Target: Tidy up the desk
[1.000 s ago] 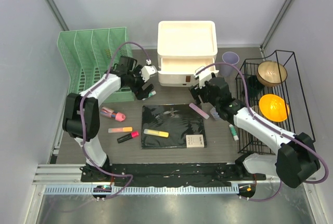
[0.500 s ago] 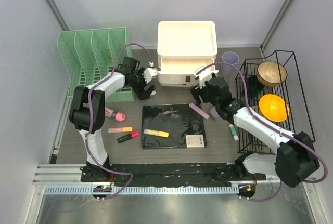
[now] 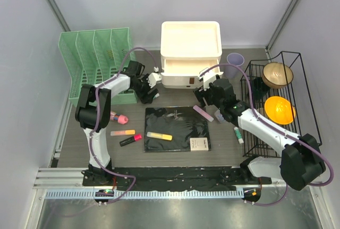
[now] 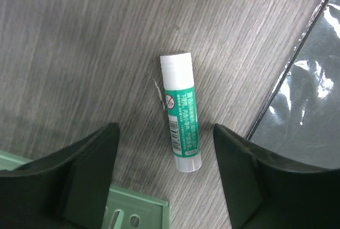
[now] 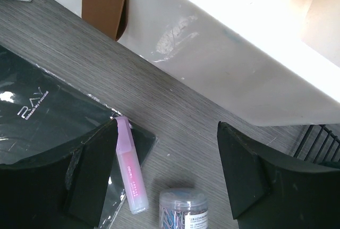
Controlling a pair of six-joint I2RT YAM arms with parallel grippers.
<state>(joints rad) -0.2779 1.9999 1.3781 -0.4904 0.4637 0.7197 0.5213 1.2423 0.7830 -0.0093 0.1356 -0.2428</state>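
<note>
Glue stick (image 4: 180, 111) (green label, white cap) lies flat on grey wood-grain desk (image 4: 79, 53) nr green file rack (image 4: 138, 213), btwn left gripper (image 4: 164, 144) fingers, spread and not touching it; prob. light, stiff, slick, apt to roll, so pinch mid-barrel; its print too small to read, black notebook (image 5: 42, 128) reads "RAY"; right gripper (image 5: 167, 149) fingers apart, empty.

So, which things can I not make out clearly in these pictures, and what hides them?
Top view: glue stick mostly hidden under the left gripper; the left wrist view shows it.
Left wrist view: its label print is too small to read.
Right wrist view: paper clip jar cut off by the bottom edge.
Top and right wrist views: drawer unit, its inside hidden by its own walls.
</note>
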